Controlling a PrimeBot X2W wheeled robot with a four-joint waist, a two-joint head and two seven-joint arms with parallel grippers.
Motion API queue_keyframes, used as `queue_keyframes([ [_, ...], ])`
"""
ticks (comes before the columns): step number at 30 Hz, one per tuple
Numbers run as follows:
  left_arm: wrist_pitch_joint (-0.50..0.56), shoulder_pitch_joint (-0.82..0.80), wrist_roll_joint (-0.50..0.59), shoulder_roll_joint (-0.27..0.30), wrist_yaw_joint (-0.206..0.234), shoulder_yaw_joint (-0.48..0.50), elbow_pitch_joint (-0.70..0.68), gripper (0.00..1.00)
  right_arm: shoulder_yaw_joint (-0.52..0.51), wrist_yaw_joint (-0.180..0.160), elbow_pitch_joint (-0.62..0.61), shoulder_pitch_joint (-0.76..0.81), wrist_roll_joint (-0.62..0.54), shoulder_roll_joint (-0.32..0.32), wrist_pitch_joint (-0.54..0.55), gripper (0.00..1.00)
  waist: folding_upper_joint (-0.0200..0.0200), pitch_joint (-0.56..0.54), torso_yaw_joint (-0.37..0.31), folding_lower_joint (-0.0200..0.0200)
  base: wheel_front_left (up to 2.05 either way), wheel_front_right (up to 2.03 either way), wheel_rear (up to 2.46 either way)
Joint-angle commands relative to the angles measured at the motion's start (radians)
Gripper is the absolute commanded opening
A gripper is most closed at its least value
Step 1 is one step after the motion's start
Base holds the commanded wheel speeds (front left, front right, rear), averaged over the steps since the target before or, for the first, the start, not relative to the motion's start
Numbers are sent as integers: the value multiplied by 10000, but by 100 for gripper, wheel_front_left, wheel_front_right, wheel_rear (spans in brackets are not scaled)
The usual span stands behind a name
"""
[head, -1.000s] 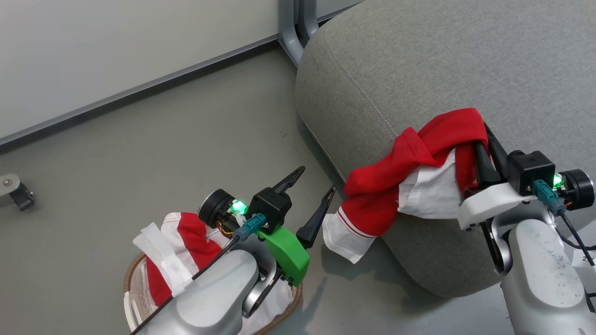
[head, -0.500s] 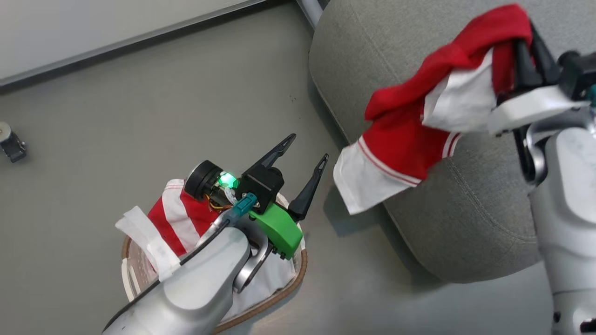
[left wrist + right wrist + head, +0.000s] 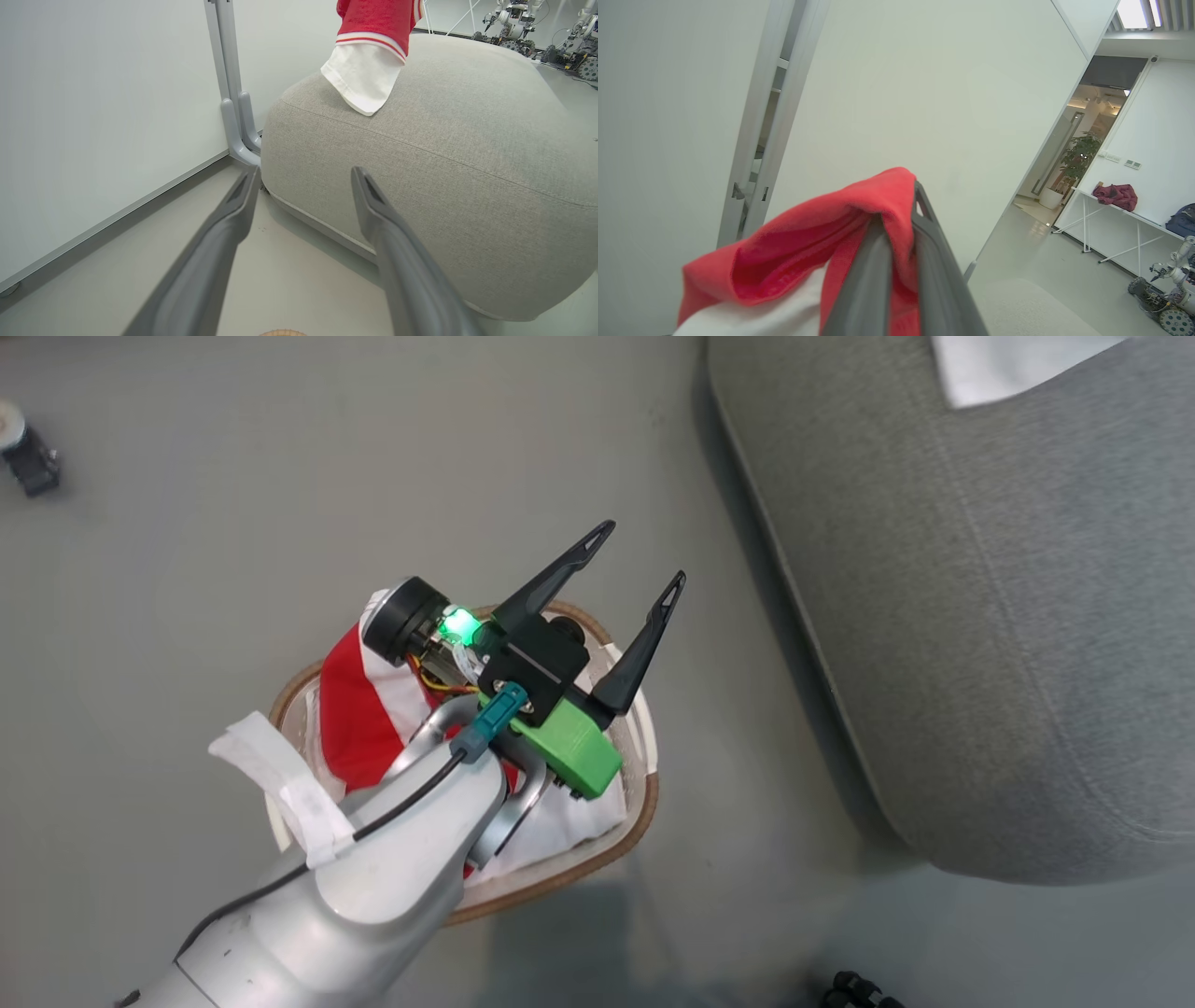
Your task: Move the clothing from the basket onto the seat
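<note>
Clothing [image 3: 370, 53] over seat [image 3: 467, 163] (near its edge)

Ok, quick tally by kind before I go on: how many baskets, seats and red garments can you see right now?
Baskets: 1, the basket
Seats: 1, the seat
Red garments: 2, one garment in the basket, the other garment clamped in the right gripper
Total: 4
</note>
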Motion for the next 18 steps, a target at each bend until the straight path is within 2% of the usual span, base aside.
queue_keyframes([
  [1,9,-260,73,122,77,58,-124,100,-191,-14,203,-275,-188,-270,10,0,-1,1038,940,-2,0,0,0],
  [4,33,-413,194,183,161,72,-337,100,-763,-14,709,-585,-584,-678,-148,0,-1,1480,1201,-2,0,0,0],
  [7,27,-556,299,224,259,94,-471,100,-1244,-14,1214,-536,-919,-681,-345,0,-1,1832,1344,-2,0,0,0],
  [18,-44,-689,378,335,349,94,-502,100,-2746,-14,3902,916,-2423,767,-1635,0,-1,2322,1421,-2,0,0,0],
])
